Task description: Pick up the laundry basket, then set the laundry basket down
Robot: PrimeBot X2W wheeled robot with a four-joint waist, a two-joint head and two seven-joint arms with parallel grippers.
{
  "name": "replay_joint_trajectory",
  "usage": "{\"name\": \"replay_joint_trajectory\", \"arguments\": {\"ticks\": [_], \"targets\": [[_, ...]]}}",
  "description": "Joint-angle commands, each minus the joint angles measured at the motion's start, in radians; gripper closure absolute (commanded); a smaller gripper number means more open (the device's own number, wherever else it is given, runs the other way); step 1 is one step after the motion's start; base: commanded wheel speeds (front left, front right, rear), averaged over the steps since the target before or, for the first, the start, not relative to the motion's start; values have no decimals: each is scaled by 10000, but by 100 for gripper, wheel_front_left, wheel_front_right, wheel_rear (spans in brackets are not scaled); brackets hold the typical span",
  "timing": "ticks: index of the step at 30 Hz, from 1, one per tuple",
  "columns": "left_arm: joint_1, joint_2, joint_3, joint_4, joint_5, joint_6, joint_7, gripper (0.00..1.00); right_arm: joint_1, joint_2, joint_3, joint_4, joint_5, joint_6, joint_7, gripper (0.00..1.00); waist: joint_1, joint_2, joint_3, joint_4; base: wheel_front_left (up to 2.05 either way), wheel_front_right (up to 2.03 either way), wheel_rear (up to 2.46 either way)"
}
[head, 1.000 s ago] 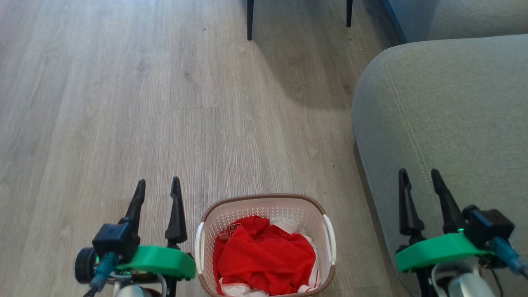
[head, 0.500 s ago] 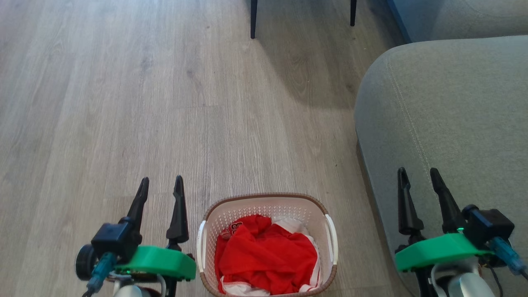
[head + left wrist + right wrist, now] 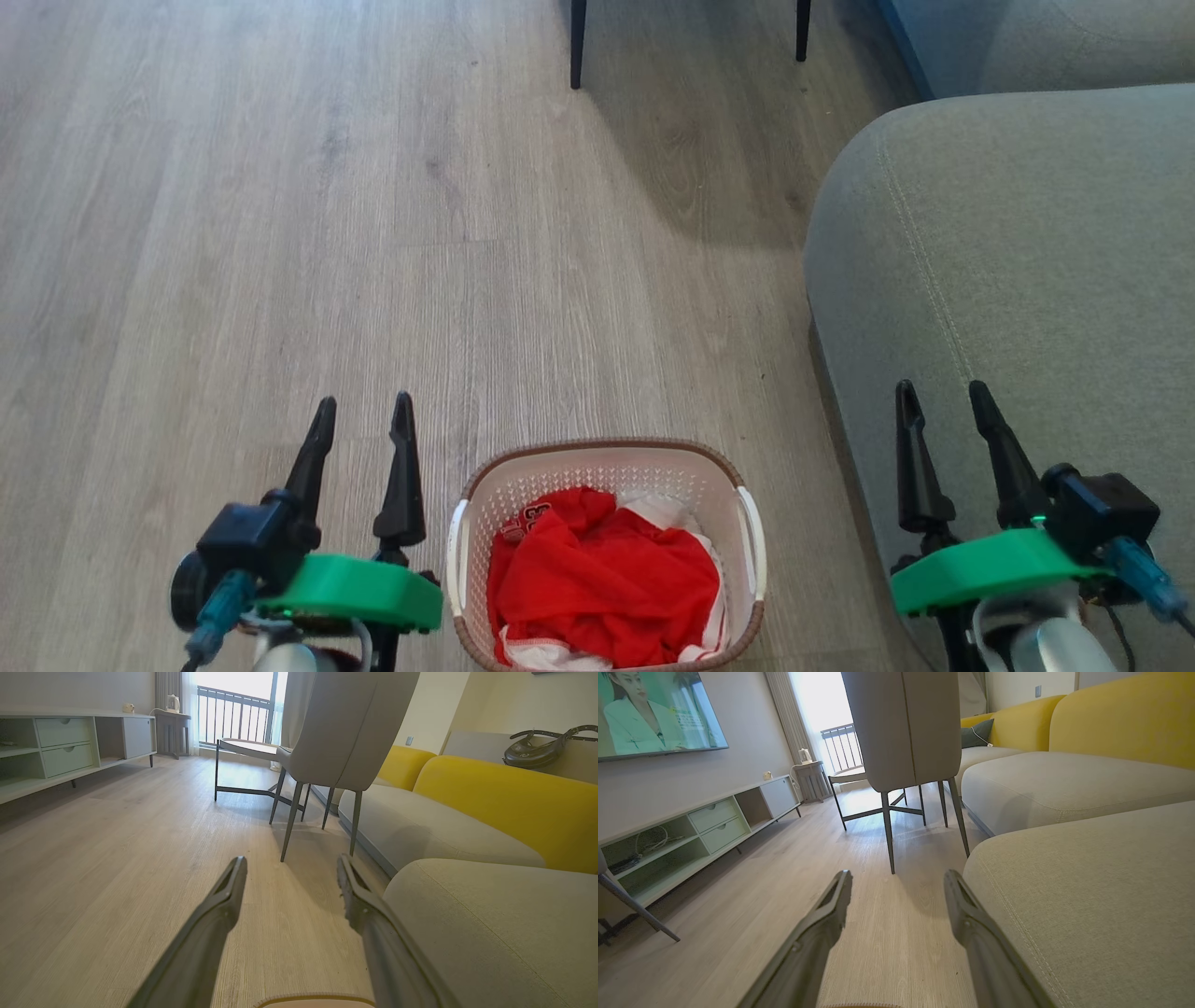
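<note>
Left fingers (image 3: 402, 448) spread wide, nothing in them. Right fingers (image 3: 912, 448) the same: wide apart, empty. Laundry basket (image 3: 597, 467) sits on the floor (image 3: 373, 233) between the two pairs, just beside the inner left finger and well apart from the right pair, nearer the robot than both sets of tips. Red and white clothes (image 3: 607, 583) inside. No finger touches it. Right fingers hang over the grey sofa (image 3: 1008, 261) edge. Left wrist view: basket rim low between the fingers.
</note>
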Motion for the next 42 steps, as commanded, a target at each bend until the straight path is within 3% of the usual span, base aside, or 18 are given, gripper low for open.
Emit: {"name": "replay_joint_trajectory", "arguments": {"ticks": [1, 21, 22, 25, 42], "targets": [[-226, -35, 380, -420, -81, -43, -51, 0, -309, -13, 240, -336, -74, 69, -120, 0, 0, 0, -3, 3, 0, 0, 0], [-181, -35, 374, -359, -437, -119, -51, 0, -351, -12, 216, -227, -59, 69, -120, 0, 0, 0, -67, 132, 0, 0, 0], [17, 0, 2, 5, -423, -79, 0, 100, -4, 0, 18, 72, 1, 0, 0, 100, 0, 0, -68, 133, 0, 0, 0], [191, 3, -43, 530, -505, -78, 13, 100, 81, 1, 70, 623, 89, -1, 34, 100, 0, 0, -67, 132, 0, 0, 0], [-70, 119, 251, 797, -2392, -288, 393, 100, -146, -122, -66, 873, 1988, 8, 402, 100, 0, 0, -44, 112, 0, 0, 0]]}}
